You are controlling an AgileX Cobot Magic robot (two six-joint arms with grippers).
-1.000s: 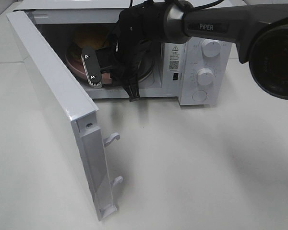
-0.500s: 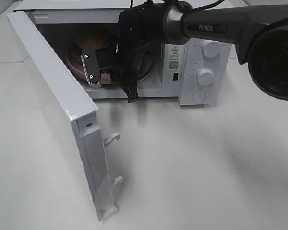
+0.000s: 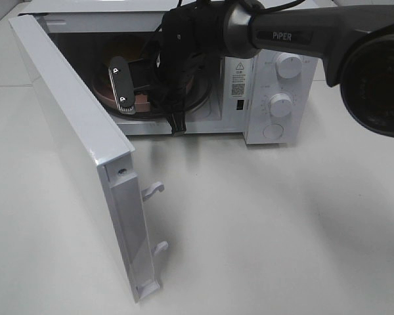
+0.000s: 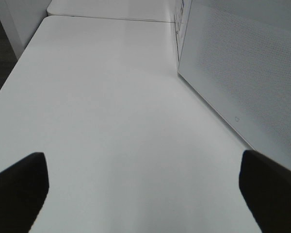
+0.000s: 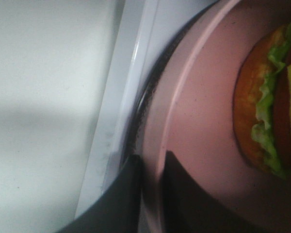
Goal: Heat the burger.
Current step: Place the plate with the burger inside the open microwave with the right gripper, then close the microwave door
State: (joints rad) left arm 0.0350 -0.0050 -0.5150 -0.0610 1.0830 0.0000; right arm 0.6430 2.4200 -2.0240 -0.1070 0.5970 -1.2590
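A plain white table carries a white microwave at its far side, and the door is swung wide open toward the left of the high view. The right gripper reaches into the cavity. Its two dark fingers stand a narrow way apart astride the raised rim of a pink plate, one outside and one inside. Whether they pinch that rim or only bracket it cannot be told. The burger sits on the plate, farther in from the rim, with bare pink between it and the inner finger. Its bun, frilled green lettuce and a strip of yellow cheese are in sight. Just outside the rim runs a dark curved edge beneath the plate, then the white front sill of the cavity, then open tabletop. The arm's wrist and cables fill the right half of the opening, close under its upper edge. Beyond them the control panel's two knobs stand uncovered. Two latch hooks jut from the door's free edge over a broad stretch of bare table. The left gripper hangs spread wide over the table beside the door's perforated outer face, with nothing between its fingertips.
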